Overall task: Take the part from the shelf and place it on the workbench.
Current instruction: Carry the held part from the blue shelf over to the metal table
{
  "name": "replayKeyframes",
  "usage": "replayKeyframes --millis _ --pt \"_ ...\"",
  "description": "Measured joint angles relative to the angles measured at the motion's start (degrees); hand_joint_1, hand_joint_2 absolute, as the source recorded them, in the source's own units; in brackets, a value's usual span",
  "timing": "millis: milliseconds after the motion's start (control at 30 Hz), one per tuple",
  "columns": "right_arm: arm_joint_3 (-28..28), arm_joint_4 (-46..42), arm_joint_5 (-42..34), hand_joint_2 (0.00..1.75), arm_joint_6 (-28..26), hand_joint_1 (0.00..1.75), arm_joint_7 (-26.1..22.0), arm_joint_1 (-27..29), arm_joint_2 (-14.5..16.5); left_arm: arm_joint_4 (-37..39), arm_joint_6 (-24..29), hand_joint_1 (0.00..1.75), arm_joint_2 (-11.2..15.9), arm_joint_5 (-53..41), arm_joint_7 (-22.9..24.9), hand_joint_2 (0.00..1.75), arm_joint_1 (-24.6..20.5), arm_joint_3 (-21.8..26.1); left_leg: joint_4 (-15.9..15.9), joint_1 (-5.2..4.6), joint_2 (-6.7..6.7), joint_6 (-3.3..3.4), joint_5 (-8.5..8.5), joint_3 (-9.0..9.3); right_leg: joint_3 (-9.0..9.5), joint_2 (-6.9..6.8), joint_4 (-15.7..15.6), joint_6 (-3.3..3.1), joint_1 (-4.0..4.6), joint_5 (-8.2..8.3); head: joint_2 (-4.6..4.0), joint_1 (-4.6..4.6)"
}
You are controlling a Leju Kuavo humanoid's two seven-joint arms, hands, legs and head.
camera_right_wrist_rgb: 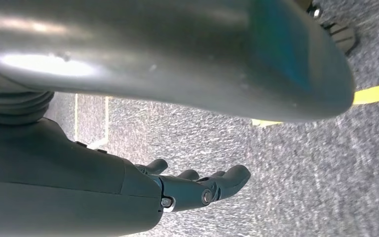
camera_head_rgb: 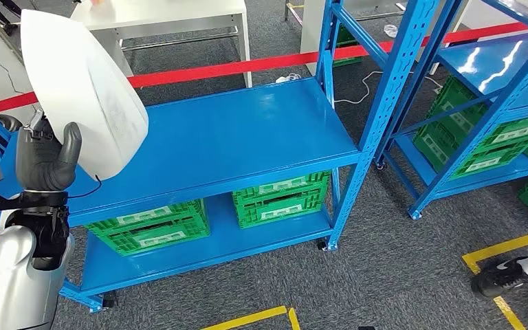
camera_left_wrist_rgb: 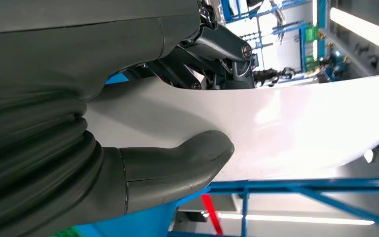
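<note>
A large white curved part [camera_head_rgb: 82, 89] is held up at the left, above the blue shelf [camera_head_rgb: 234, 137]. My left hand [camera_head_rgb: 47, 159] grips its lower edge, thumb raised against the white face. Seen from the left wrist, the thumb [camera_left_wrist_rgb: 177, 165] presses on the part [camera_left_wrist_rgb: 286, 128] while the darker fingers [camera_left_wrist_rgb: 212, 49] reach over its other side. My right hand [camera_right_wrist_rgb: 197, 190] hangs over the grey carpet, fingers stretched out and apart, holding nothing.
Green crates [camera_head_rgb: 151, 230] [camera_head_rgb: 282, 199] sit on the shelf's lower level. A second blue rack [camera_head_rgb: 495, 103] with more green crates stands at the right. A red tape barrier [camera_head_rgb: 247, 67] and a white table [camera_head_rgb: 172, 17] lie behind. A person's shoe [camera_head_rgb: 505, 275] is at the lower right, by yellow floor tape.
</note>
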Motion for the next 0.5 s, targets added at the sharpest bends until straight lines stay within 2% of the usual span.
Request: replayKeyframes --millis 67,100,133,167,200,233,300,333,367,433,467,500 --pt "-0.21 0.0 -0.11 0.0 0.07 0.0 -0.18 0.06 0.02 0.24 -0.39 1.75 0.16 -0.01 0.09 1.75 -0.03 -0.34 6.59 0.13 0.03 -0.52 -5.22 -1.99 -1.19 -0.05 0.01 -0.33 0.02 0.94 0.0 -0.06" --pt "-0.28 0.0 -0.13 0.0 0.13 0.0 -0.35 0.12 0.02 0.45 -0.52 1.75 0.25 0.04 0.04 1.75 -0.01 -0.55 10.07 0.15 0.03 -0.67 -7.07 -2.73 -1.9 -0.05 0.04 -0.34 0.05 1.45 0.0 -0.05" --pt "-0.33 0.0 -0.13 0.0 0.2 0.0 -0.55 0.18 0.03 0.69 -0.63 1.75 0.32 0.09 -0.1 1.75 0.07 -0.74 12.38 0.16 0.03 -0.72 -7.85 -2.86 -2.61 -0.06 0.06 -0.31 0.07 1.98 0.0 -0.05" --pt "-0.34 0.0 -0.11 0.0 0.25 0.0 -0.77 0.25 0.03 0.93 -0.69 1.75 0.38 0.14 -0.31 1.75 0.18 -0.87 12.67 0.16 0.02 -0.67 -7.41 -1.92 -3.31 -0.06 0.08 -0.24 0.09 2.51 0.0 -0.05" --pt "-0.35 0.0 -0.09 0.0 0.27 0.0 -0.91 0.3 0.04 1.12 -0.7 1.75 0.4 0.18 -0.55 1.75 0.32 -0.93 10.84 0.15 0.02 -0.52 -6.14 0.04 -3.89 -0.05 0.1 -0.15 0.09 2.99 0.0 -0.06" --pt "-0.36 0.0 -0.07 0.0 0.28 0.0 -1.0 0.33 0.07 1.25 -0.7 1.75 0.42 0.19 -0.81 1.75 0.43 -0.98 7.25 0.13 0.02 -0.28 -4.74 2.89 -4.37 -0.04 0.1 -0.01 0.09 3.46 0.0 -0.06" --pt "-0.37 0.0 -0.02 0.0 0.28 0.0 -1.04 0.35 0.14 1.33 -0.69 1.75 0.46 0.19 -1.19 1.75 0.59 -1.14 -0.58 -0.12 -0.02 0.28 -3.97 8.32 -4.99 -0.01 0.03 0.48 0.14 4.35 0.0 -0.04" --pt "-0.37 0.0 0.03 0.0 0.28 0.0 -1.03 0.35 0.17 1.33 -0.68 1.75 0.53 0.19 -1.36 1.75 0.7 -1.24 -3.07 -0.3 -0.04 0.55 -4.14 9.73 -5.1 0.0 -0.06 0.8 0.14 4.8 0.0 -0.05" --pt "-0.37 0.0 0.18 0.0 0.29 0.0 -1.01 0.34 0.2 1.33 -0.62 1.75 0.65 0.19 -1.53 1.75 0.87 -1.35 -4.14 -0.51 -0.06 0.82 -4.4 10.12 -5.13 0.0 -0.24 1.15 0.11 5.27 0.0 -0.06" --pt "-0.37 0.0 0.56 0.0 0.3 0.0 -0.88 0.4 0.23 1.34 -0.38 1.75 1.04 0.18 -1.95 1.75 1.43 -1.58 -4.54 -0.53 0.07 1.59 -3.56 9.53 -5.22 0.05 -0.53 1.86 0.04 5.95 0.0 -0.16" --pt "-0.37 0.0 0.79 0.0 0.3 0.0 -0.79 0.43 0.26 1.35 -0.27 1.75 1.2 0.17 -2.18 1.75 1.73 -1.78 -4.67 -0.42 0.19 2.13 -2.96 9.17 -5.61 0.06 -0.1 2.15 0.04 5.2 0.0 -0.13" --pt "-0.37 0.0 0.94 0.0 0.31 0.0 -0.7 0.47 0.28 1.33 -0.2 1.75 1.33 0.16 -2.39 1.75 2.06 -1.96 -4.85 -0.25 0.32 2.61 -2.25 8.66 -6.35 0.05 1.22 2.39 0.05 3.4 0.0 -0.06"
